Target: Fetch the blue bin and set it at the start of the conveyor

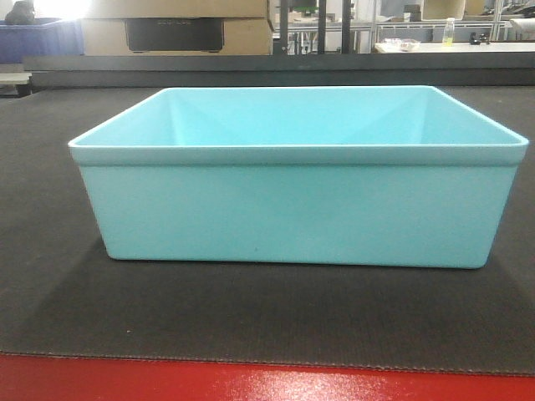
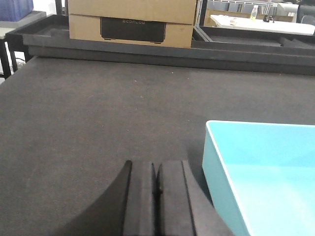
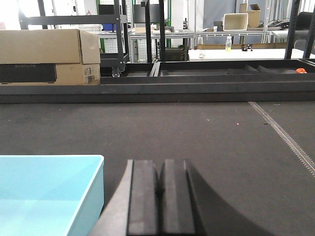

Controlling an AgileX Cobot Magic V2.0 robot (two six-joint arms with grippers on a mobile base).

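Sitting upright on the conveyor belt, near the front edge with the red strip: blue bin, long side facing the front camera, rim level, inside bare. Resting flat on the dark textured surface, with belt showing on all sides of it. Hovering just beside the bin's left wall, apart from it and over bare belt: left tool, pads pressed together with only a thin seam between, gripping nothing. Hovering just beside the bin's right wall, likewise not touching: right tool, pads closed against each other, holding nothing. Showing at the lower right corner of the left wrist view and the lower left corner of the right wrist view: the bin's rim and pale floor. Running across the belt toward its far right: a stitched seam. Standing beyond the belt's far edge, behind a black rail: cardboard boxes with a black label. Standing farther back: a white desk carrying a small bottle, and metal racks.
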